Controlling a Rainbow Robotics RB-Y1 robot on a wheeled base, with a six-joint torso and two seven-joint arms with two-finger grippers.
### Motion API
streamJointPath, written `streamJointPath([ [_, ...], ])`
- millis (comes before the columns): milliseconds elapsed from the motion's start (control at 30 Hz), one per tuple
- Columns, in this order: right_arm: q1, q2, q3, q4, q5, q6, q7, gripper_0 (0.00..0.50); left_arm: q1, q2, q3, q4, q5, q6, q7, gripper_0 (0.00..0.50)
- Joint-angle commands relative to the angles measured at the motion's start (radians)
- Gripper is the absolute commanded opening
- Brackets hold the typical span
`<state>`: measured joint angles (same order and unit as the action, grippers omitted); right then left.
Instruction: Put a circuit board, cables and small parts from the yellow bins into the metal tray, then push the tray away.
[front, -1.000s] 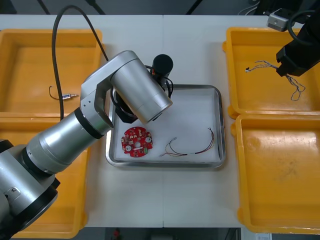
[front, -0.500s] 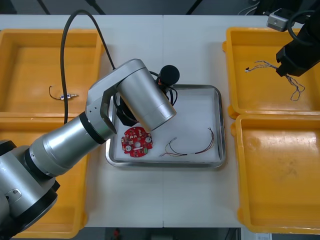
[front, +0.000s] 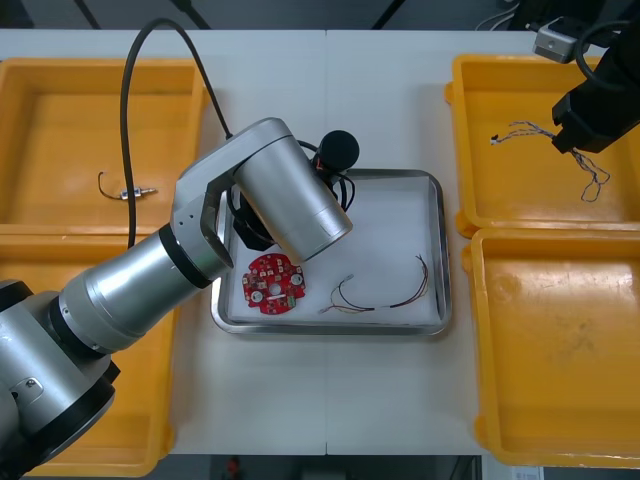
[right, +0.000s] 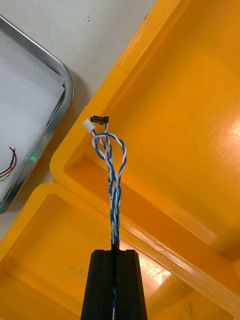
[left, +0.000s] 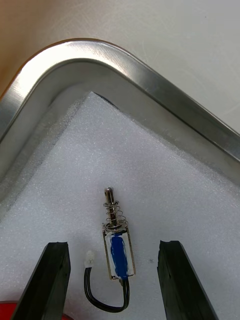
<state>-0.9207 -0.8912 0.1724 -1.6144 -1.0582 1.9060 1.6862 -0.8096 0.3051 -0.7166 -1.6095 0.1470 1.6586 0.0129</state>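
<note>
My left gripper (left: 113, 244) stands open over the far left corner of the metal tray (left: 150, 114). Between its fingers (left: 52, 277) a small metal part (left: 118, 244) with a spring, a blue body and a short black cable lies free on the white lining. In the front view my left arm (front: 290, 195) covers that corner of the tray (front: 437, 250). A round red circuit board (front: 272, 284) and a red and yellow cable (front: 388, 296) lie in the tray. My right gripper (right: 114, 251) is shut on a twisted blue and white cable (right: 113, 175), held over the far right yellow bin (front: 520, 200).
Two yellow bins flank the tray on each side. The far left bin (front: 60, 130) holds a small part with a thin cable (front: 124, 190). The near right bin (front: 560, 350) looks bare. My left arm's black hose arcs over the table's left half.
My left gripper has opened and let the small metal part go onto the tray lining, after the arm shifted slightly right. The right arm has stayed still with its cable.
</note>
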Motion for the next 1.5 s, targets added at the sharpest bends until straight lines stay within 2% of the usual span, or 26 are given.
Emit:
streamJointPath([
  [33, 0.000, -0.043, -0.037, -0.033, -0.008, 0.005, 0.033, 0.000, 0.003, -0.001, -0.004, -0.078, -0.021, 0.050, -0.044, 0.500],
  [367, 0.002, -0.034, -0.037, -0.061, -0.028, 0.005, 0.033, 0.000, -0.013, 0.054, 0.085, -0.308, -0.023, 0.261, -0.071, 0.500],
  [500, 0.002, -0.018, -0.037, -0.082, -0.035, 0.005, 0.030, 0.000, -0.028, 0.088, 0.166, -0.388, 0.034, 0.261, -0.159, 0.500],
  [567, 0.002, -0.008, -0.036, -0.098, -0.039, 0.005, 0.029, 0.000, -0.036, 0.115, 0.224, -0.415, 0.094, 0.261, -0.211, 0.500],
  [767, 0.002, 0.018, -0.034, -0.130, -0.054, 0.007, 0.029, 0.000, -0.046, 0.201, 0.352, -0.426, 0.236, 0.261, -0.353, 0.500],
  [1100, 0.002, 0.060, 0.029, -0.220, -0.062, -0.005, 0.023, 0.000, -0.046, 0.333, 0.474, -0.425, 0.391, 0.261, -0.556, 0.500],
  [1367, 0.002, 0.069, 0.133, -0.302, -0.066, -0.114, 0.033, 0.000, -0.046, 0.417, 0.516, -0.379, 0.462, 0.261, -0.674, 0.500],
  [1500, 0.002, 0.077, 0.191, -0.323, -0.066, -0.186, 0.058, 0.000, -0.046, 0.442, 0.529, -0.326, 0.467, 0.261, -0.735, 0.500],
])
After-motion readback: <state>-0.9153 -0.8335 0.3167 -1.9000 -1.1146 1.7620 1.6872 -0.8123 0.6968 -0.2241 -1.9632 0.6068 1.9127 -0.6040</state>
